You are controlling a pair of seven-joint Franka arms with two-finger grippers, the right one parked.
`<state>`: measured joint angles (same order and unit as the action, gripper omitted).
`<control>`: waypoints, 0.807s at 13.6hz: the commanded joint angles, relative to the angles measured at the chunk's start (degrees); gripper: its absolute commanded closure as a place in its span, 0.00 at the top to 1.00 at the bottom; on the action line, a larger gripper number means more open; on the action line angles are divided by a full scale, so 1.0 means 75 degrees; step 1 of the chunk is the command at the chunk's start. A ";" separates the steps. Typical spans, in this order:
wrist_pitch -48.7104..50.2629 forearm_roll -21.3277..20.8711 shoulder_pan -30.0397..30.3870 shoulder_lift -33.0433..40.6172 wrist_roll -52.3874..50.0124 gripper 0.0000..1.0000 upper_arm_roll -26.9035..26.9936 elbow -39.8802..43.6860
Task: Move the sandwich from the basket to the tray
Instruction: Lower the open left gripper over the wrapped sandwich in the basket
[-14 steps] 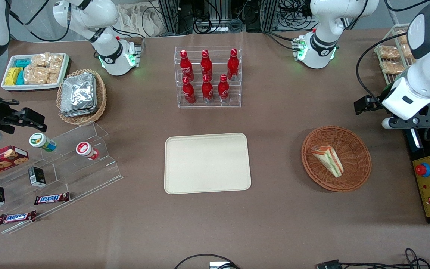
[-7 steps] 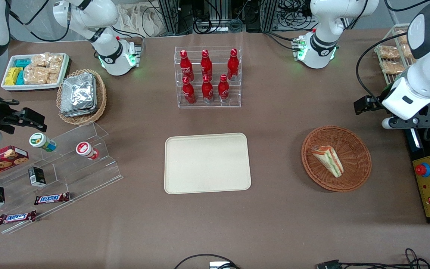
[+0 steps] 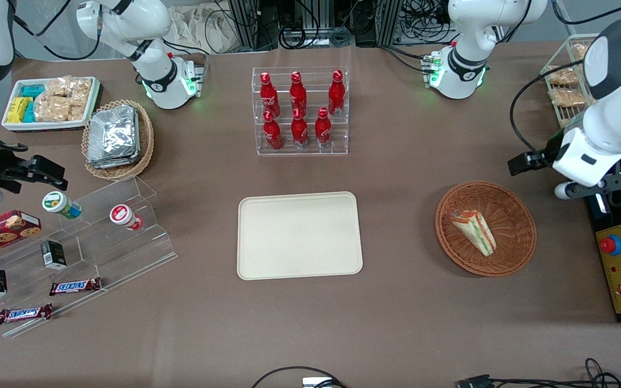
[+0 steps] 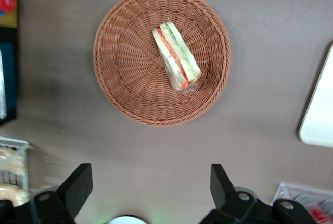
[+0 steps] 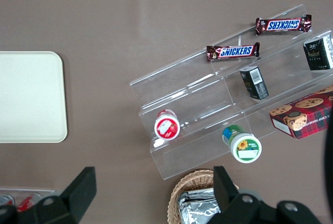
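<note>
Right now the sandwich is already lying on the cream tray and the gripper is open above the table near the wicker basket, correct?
Not quite. The sandwich lies in the reddish-brown wicker basket, not on the cream tray, which holds nothing; the front view shows this, and the left wrist view agrees. The rest stands: the gripper is open above the table near the basket.

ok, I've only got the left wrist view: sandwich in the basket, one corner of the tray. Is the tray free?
Observer: Yes. The front view shows the whole tray with nothing on it.
Operator: Where's the gripper relative to the basket?
Observer: The gripper, fingers open, hangs beside the basket, toward the working arm's end of the table. It is not over the sandwich.
Operator: Anything between basket and tray?
Observer: No, only bare table.
</note>
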<state>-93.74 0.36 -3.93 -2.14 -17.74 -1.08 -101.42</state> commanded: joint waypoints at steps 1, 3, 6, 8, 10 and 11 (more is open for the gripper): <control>-0.0460 0.0339 -0.0062 -0.0696 -0.0703 1.00 0.0073 -0.0035; -0.0964 0.0339 -0.0027 -0.1189 -0.1031 1.00 0.0073 -0.0175; -0.1901 0.0339 -0.0015 -0.1973 -0.1348 1.00 0.0073 -0.0445; -0.2347 0.0328 -0.0015 -0.2466 -0.1769 1.00 0.0073 -0.0469; -0.2571 0.0327 -0.0015 -0.2807 -0.1946 1.00 0.0073 -0.0481; -0.2700 0.0327 -0.0015 -0.2994 -0.2028 1.00 0.0073 -0.0481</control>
<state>-112.50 2.14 -3.85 -23.09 -31.10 -0.84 -105.11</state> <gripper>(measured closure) 0.000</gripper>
